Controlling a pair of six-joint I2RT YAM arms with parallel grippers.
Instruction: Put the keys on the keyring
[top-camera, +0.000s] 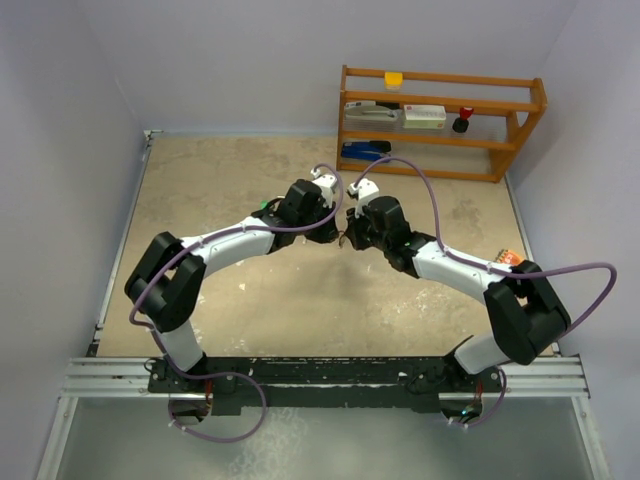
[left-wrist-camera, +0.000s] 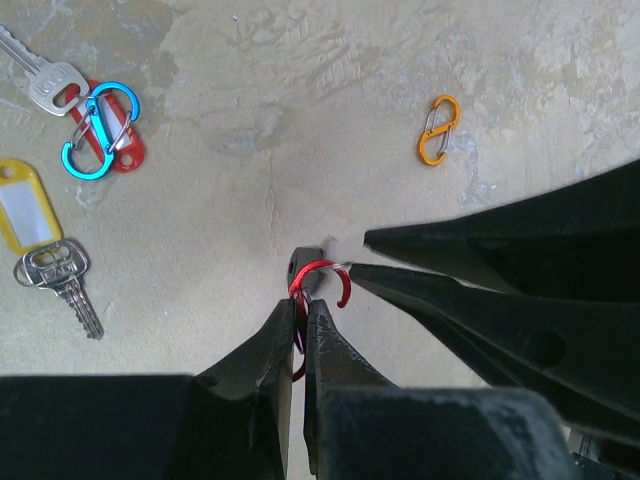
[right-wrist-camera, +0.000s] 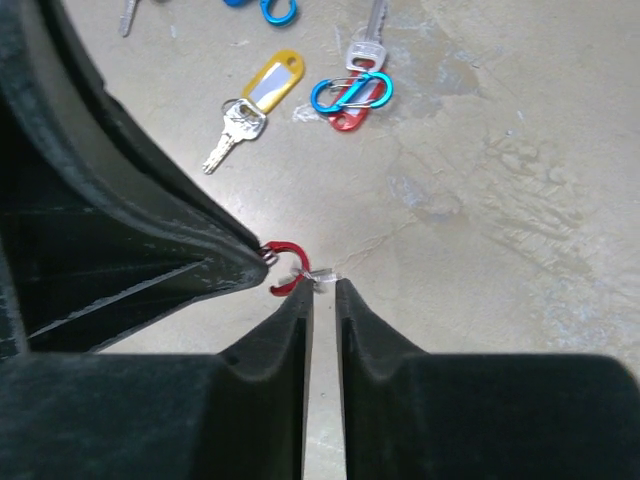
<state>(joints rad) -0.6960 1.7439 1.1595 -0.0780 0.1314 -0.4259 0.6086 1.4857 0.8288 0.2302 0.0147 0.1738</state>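
My left gripper (left-wrist-camera: 298, 302) is shut on a red clip loop (left-wrist-camera: 322, 270) and holds it above the table. A dark piece with a hole (left-wrist-camera: 296, 264) hangs behind the loop. My right gripper (right-wrist-camera: 322, 288) meets it tip to tip, its fingers a narrow gap apart. A small silvery piece (right-wrist-camera: 326, 272) of the red loop (right-wrist-camera: 288, 250) lies across its tips. On the table lie a silver key with a yellow tag (left-wrist-camera: 24, 204) and a silver key (left-wrist-camera: 48, 84) with a red tag under a blue clip (left-wrist-camera: 96, 130). In the top view both grippers (top-camera: 345, 235) meet at mid table.
An orange clip (left-wrist-camera: 438, 130) lies alone farther out. In the right wrist view the yellow-tag key (right-wrist-camera: 240, 120), the blue clip (right-wrist-camera: 350, 92) and another blue clip (right-wrist-camera: 272, 10) lie beyond the grippers. A wooden shelf (top-camera: 440, 120) stands at the back right.
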